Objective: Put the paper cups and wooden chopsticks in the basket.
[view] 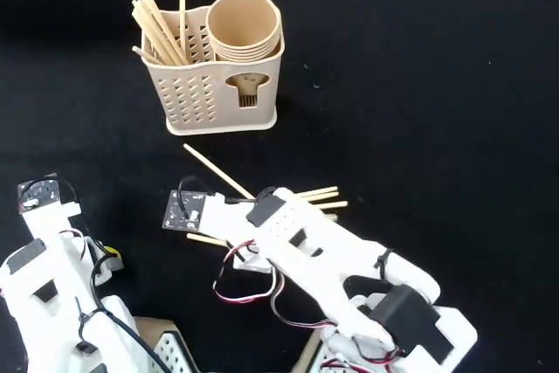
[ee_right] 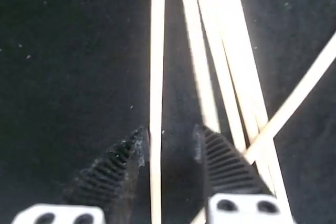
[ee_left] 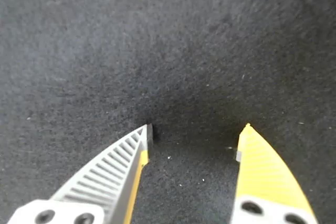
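The beige perforated basket [view: 210,93] stands at the back of the black table. It holds stacked paper cups [view: 244,24] in one side and several wooden chopsticks [view: 157,28] in the other. More chopsticks [view: 319,194] lie loose mid-table, one of them slanting toward the basket [view: 214,169]. My right gripper [ee_right: 169,140] is low over them, open, with a single chopstick [ee_right: 156,51] lying between its fingers close to one pad. A bundle of chopsticks [ee_right: 226,51] runs beside the other finger. My left gripper [ee_left: 198,132] hangs open over bare cloth.
The right arm [view: 306,251] lies across the table's middle and covers part of the loose chopsticks. The left arm [view: 44,259] stands at the front left corner. Black cloth [view: 437,111] stretches bare to the right of the basket.
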